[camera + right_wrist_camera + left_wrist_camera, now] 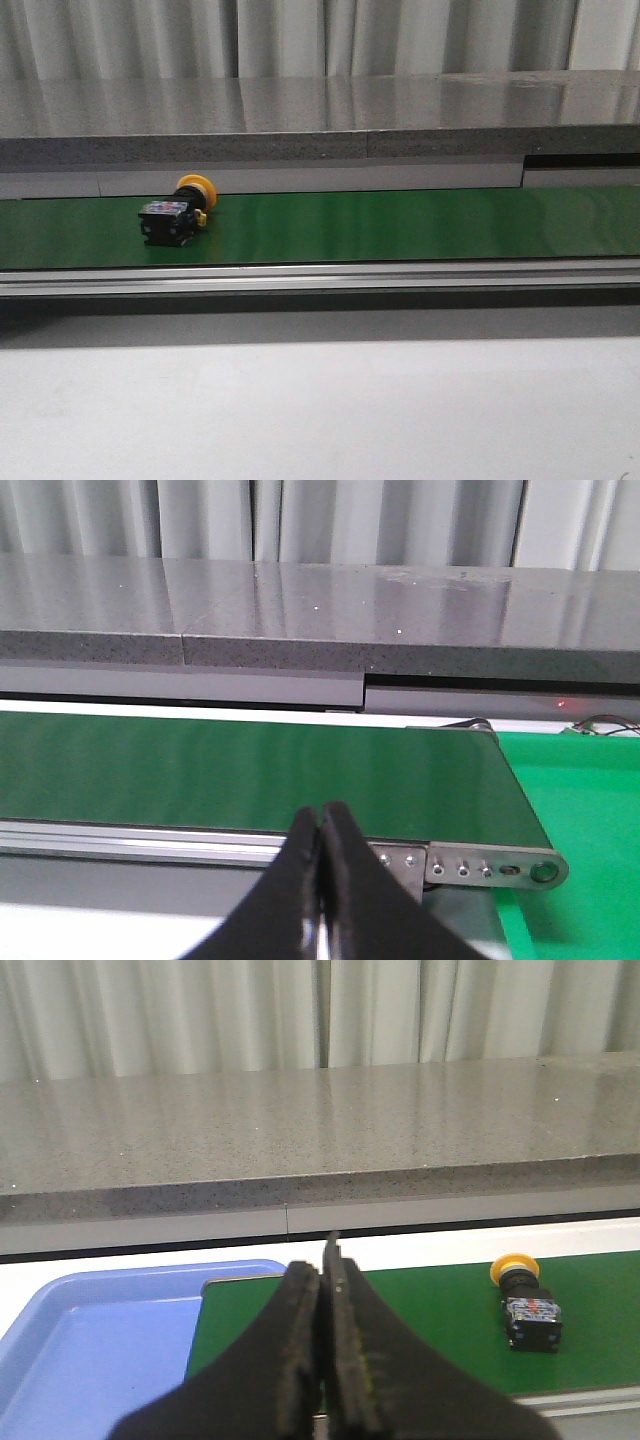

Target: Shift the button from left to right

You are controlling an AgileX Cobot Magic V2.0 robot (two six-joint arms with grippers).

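My left hand (pixel 322 1290) fills the near edge of its wrist view, its two black fingers (pixel 296 1350) pressed flat together with nothing between them. Just beyond the fingertips begins the green belt (pixel 440 1320), and beside that, on the side away from the button, lies a blue tray (pixel 90 1350) with a raised rim. The button (pixel 525 1305) rests on the belt ahead of this hand and off to one side, well apart from it, lying on its side: its round orange-yellow cap points toward the far edge of the belt and its black boxy body with tiny red and blue marks faces back toward me.

My right hand (pixel 322 825) is likewise closed, fingers (pixel 350 880) meeting along a thin seam and holding nothing. Past its tips runs the belt's silver side rail (pixel 140 838), then the green belt itself, which ends at a roller bracket (pixel 490 865) with a row of small screws. Beyond that end lies a brighter green surface (pixel 580 820).

In the front view neither hand appears. The button (pixel 176 212) sits on the left part of the belt (pixel 400 225), near its far edge. Behind the belt stands a grey stone-like ledge (pixel 300 120), with pale curtains (pixel 300 35) behind it. The pale worktop (pixel 320 410) lies nearest, in front of the belt's rail.
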